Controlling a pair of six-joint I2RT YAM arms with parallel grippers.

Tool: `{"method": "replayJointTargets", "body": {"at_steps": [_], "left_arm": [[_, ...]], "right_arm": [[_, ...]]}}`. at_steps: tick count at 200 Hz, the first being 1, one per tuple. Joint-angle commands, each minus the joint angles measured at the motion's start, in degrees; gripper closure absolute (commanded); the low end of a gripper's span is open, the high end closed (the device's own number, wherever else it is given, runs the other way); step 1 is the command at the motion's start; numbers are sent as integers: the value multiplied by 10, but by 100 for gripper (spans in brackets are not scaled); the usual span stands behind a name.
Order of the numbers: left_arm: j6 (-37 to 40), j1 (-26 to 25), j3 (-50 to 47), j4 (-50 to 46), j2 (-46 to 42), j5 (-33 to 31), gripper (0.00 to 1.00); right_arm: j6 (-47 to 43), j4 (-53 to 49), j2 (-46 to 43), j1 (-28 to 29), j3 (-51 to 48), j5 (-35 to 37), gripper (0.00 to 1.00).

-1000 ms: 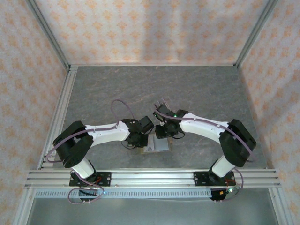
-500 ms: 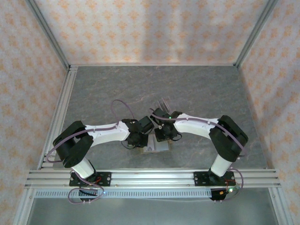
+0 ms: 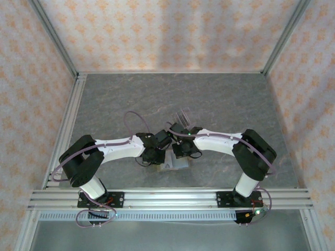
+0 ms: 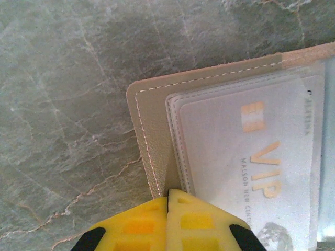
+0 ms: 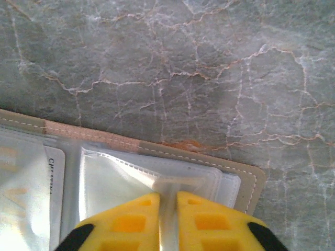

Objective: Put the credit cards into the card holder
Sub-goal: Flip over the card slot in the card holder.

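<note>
The card holder (image 3: 177,163) lies open on the table between both arms, with a tan stitched cover (image 4: 152,130) and clear plastic sleeves inside. A pale credit card (image 4: 261,157) with a gold chip and "VIP" lettering sits inside a left-hand sleeve; its edge (image 5: 52,172) is visible in the right wrist view too. My left gripper (image 4: 168,194) is shut, its yellow tips together over the cover's left margin (image 3: 157,158). My right gripper (image 5: 168,201) is closing on a raised fold of a clear sleeve (image 5: 172,180) on the holder's right half (image 3: 181,152).
A clear acrylic slotted stand (image 3: 182,115) stands just behind the right gripper. Grey marble tabletop (image 3: 220,99) stretches to the patterned walls. Aluminium rails run along the left edge (image 3: 70,120) and the near edge (image 3: 172,198).
The right arm has moved lower over the card holder, and its jaws are closing onto the clear sleeve. The left arm has stayed put.
</note>
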Motion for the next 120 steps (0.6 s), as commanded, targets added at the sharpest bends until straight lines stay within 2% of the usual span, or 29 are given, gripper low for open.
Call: {"method": "replayJointTargets", "body": {"at_steps": [1, 35, 81, 120], "left_arm": [[-6, -8, -2, -21, 6, -14, 100], [-2, -8, 2, -23, 6, -16, 100], [4, -7, 6, -26, 8, -16, 100], [8, -6, 14, -27, 8, -13, 100]], "right_arm": [[4, -23, 15, 39, -13, 61, 91], [-2, -52, -1, 39, 10, 71, 100], [-7, -82, -32, 39, 40, 72, 100], [-5, -76, -43, 39, 53, 26, 100]]}}
